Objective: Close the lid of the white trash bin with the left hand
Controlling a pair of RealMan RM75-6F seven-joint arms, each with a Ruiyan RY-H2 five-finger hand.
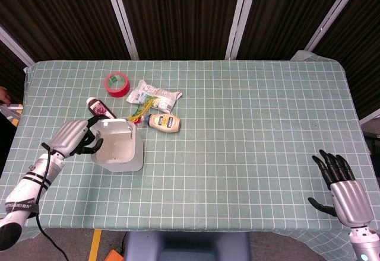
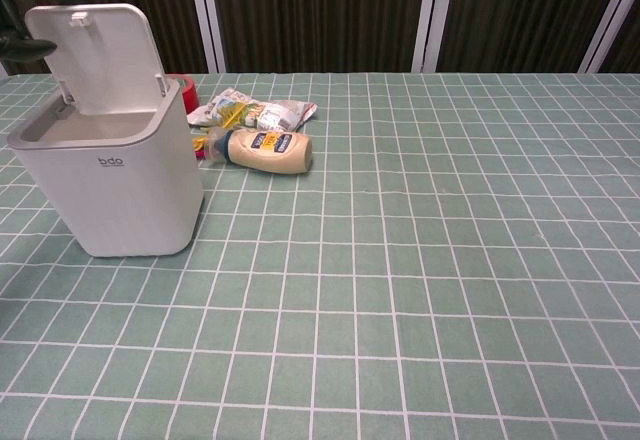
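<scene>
White bin (image 2: 108,180): upright on checked green table (image 1: 249,130), left side, near half
Lid (image 2: 98,58): raised, hinged at the far rim, leaning slightly over the opening; inside of bin visible from above
Left hand (image 1: 72,137): just left of bin, above the rim, at the height of the raised lid's top; dark fingers (image 1: 95,144) curled toward the bin's left wall and lid edge; in chest view only dark fingertips (image 2: 22,46) visible at the lid's left edge, appearing to touch it; fingers apart, clamped on nothing visible; firm contact with the lid not certain
Right hand (image 1: 341,185): far right, at the near table edge, well apart from everything; fingers spread and straight, holding nothing
Red tape roll (image 1: 116,83): flat, far of bin
Dark tube (image 1: 98,107): white cap, lying just far-left of bin
Snack packet (image 1: 155,94): crumpled, right of tape
Mayonnaise bottle (image 2: 265,150): on its side, just right of bin, near side of packet
Small yellow-green wrapper (image 1: 139,112): between bin and bottle
</scene>
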